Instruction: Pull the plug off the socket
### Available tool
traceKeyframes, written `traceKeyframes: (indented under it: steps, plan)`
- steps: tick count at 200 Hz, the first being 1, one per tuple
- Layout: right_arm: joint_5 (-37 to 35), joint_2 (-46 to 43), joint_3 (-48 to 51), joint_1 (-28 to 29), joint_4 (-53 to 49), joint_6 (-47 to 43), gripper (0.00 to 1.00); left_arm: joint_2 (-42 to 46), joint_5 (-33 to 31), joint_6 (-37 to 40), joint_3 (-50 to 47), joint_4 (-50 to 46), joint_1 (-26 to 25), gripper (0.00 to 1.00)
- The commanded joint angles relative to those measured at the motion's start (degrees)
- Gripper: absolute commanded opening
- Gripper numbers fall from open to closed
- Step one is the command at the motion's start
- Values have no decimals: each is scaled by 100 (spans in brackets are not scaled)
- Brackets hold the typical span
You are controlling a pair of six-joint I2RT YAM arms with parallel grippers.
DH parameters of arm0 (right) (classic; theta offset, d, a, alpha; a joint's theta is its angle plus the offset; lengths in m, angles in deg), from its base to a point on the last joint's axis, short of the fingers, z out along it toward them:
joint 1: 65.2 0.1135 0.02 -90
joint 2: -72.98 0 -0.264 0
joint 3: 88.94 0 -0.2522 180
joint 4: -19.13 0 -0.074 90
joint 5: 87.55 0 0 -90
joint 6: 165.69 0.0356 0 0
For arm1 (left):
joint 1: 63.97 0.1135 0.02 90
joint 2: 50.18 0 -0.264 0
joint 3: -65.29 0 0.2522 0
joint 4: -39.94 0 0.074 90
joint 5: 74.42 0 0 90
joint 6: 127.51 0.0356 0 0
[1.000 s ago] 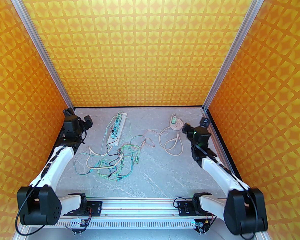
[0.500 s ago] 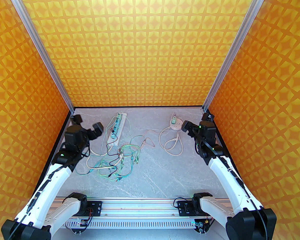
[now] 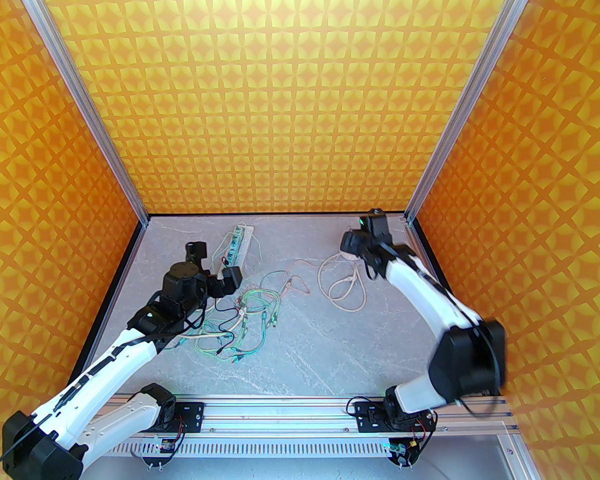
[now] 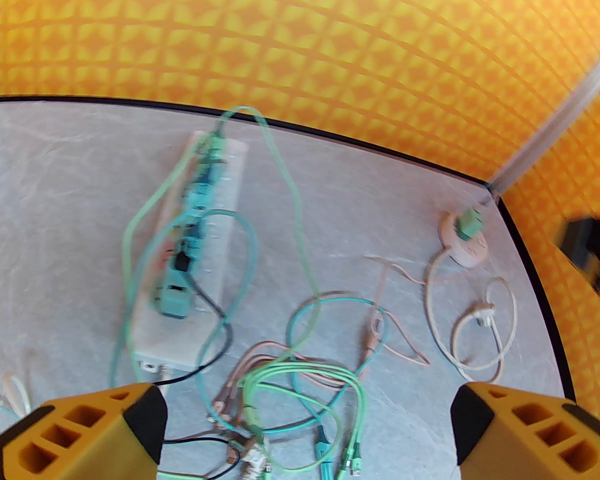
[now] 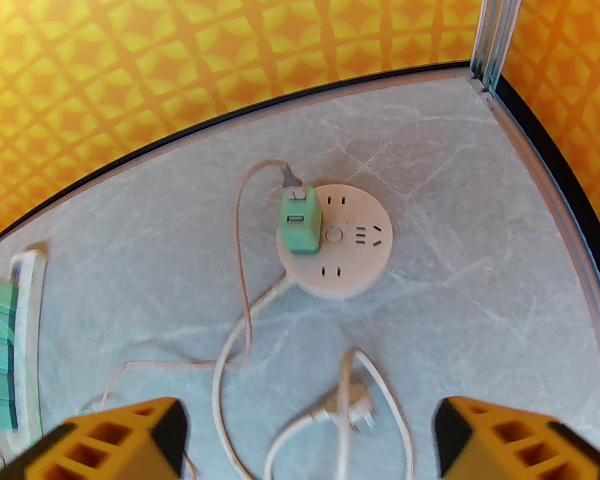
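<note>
The right gripper [image 5: 310,440] gapes wide near the green plug [image 5: 300,228], seated in the round socket [image 5: 365,273] (fingers cut off below); the left gripper [image 4: 307,433] is likewise wide.

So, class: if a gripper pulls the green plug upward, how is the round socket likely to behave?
The round socket appears to rest unheld on the table, so it would probably lift with the green plug. The plug sits off-centre, so the disc may tip. Its cord lies slack, likely resisting little.
</note>
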Motion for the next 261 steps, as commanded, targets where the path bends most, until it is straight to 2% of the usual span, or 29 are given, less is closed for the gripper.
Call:
traceKeyframes:
  steps: [1, 59, 86, 131, 156, 242, 254, 261]
  plan:
    - [-365, 681, -778, 4, -590, -11, 78, -97, 36, 235, 52, -7, -225, 99]
    - [-772, 2718, -3129, -14, -1699, -94, 68, -41, 37, 336, 33, 26, -330, 99]
    - [-462, 3460, -3958, -121, -2020, 35, 60, -23, 36, 365, 43, 14, -327, 99]
    - [-298, 4463, -5143, -224, -2626, 107, 59, -73, 38, 418, 16, 14, -332, 99]
    - [-236, 4721, -5350, -267, -2735, 137, 51, -139, 38, 423, 26, 30, -325, 99]
    - [108, 4652, -4884, -268, -2455, -262, 40, -206, 37, 452, 32, 37, -325, 99]
    - [110, 4621, -4861, -255, -2473, -389, 27, -209, 38, 449, 30, 30, -325, 99]
    - [101, 4572, -4819, -236, -2462, -446, 25, -211, 36, 455, 37, 31, -325, 99]
